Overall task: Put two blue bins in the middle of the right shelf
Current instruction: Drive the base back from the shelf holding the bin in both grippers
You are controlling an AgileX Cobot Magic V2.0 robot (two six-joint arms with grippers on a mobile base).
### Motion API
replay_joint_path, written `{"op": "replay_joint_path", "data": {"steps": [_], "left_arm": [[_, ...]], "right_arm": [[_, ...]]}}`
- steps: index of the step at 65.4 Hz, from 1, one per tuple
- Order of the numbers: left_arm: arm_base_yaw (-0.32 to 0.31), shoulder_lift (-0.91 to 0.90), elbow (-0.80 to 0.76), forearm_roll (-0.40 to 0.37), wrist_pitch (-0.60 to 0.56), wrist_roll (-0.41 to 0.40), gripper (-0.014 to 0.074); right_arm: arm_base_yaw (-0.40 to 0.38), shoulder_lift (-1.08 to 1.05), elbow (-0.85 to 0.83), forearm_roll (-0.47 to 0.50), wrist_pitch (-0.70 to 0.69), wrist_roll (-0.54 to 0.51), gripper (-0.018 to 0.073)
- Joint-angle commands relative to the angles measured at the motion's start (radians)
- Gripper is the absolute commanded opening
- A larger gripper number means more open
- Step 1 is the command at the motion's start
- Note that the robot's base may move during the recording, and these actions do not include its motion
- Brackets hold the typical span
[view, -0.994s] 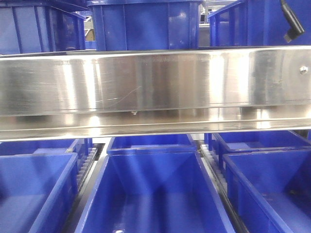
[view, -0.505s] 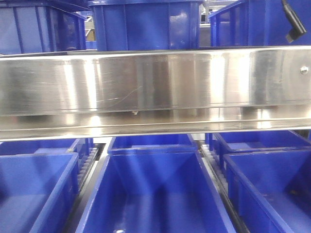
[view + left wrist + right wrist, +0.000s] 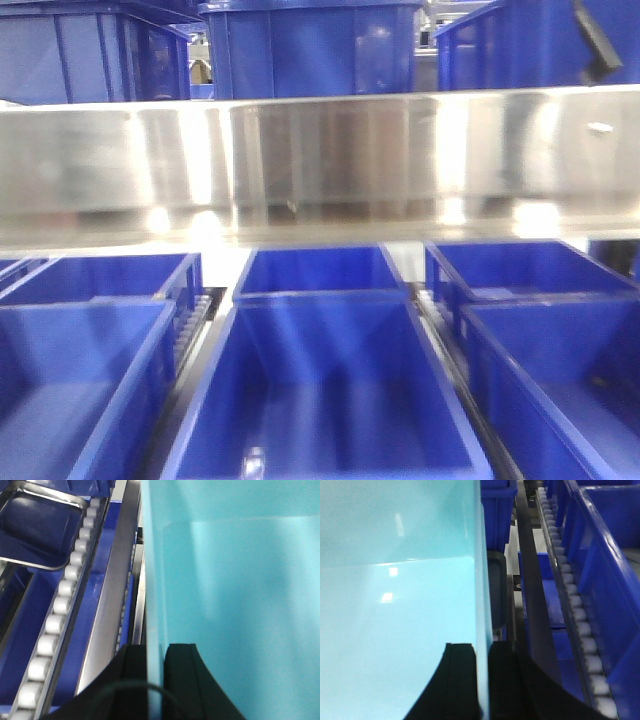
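- Clamping 1 wall of the pale aqua bin (image 3: 235, 580), your left gripper (image 3: 154, 680) is closed down to a narrow slot. 1 black finger sits outside the wall and 1 inside.
- Right gripper (image 3: 482, 680): narrowed the same way onto an aqua wall, its 2 fingers straddling the rim, with the bin interior (image 3: 395, 605) to its left.
- Bin count: each wrist view shows 1 smooth aqua interior. You cannot tell whether both views show the same bin, or whether a 2nd is nested in it.
- Left side of the load: a steel rail (image 3: 107, 615) runs just beside the gripped wall. Beyond the rail lies a roller track (image 3: 55, 615) of white rollers, then a metal-rimmed dark container (image 3: 40, 525).
- Right side of the load: a dark rail, another line of white rollers (image 3: 570, 600), and royal-blue bins (image 3: 605, 555) close by.
- Front view, blurred: a steel shelf beam (image 3: 320, 160) spans the frame. Royal-blue bins stand above it, and more (image 3: 320, 400) sit open in rows below it.
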Motion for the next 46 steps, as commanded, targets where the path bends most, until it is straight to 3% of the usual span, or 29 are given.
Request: {"op": "replay_joint_path", "data": {"steps": [1,46], "left_arm": [[-0.019,-0.014,-0.018,-0.038,-0.087,0.0,-0.0111],[-0.019,-0.014,-0.018,-0.034,-0.087,0.0,-0.0111]], "right_arm": [[0.014,-0.009,-0.014,0.041,-0.142,0.0,-0.0162],[0.014,-0.009,-0.014,0.041,-0.165,0.0,-0.0162]]}}
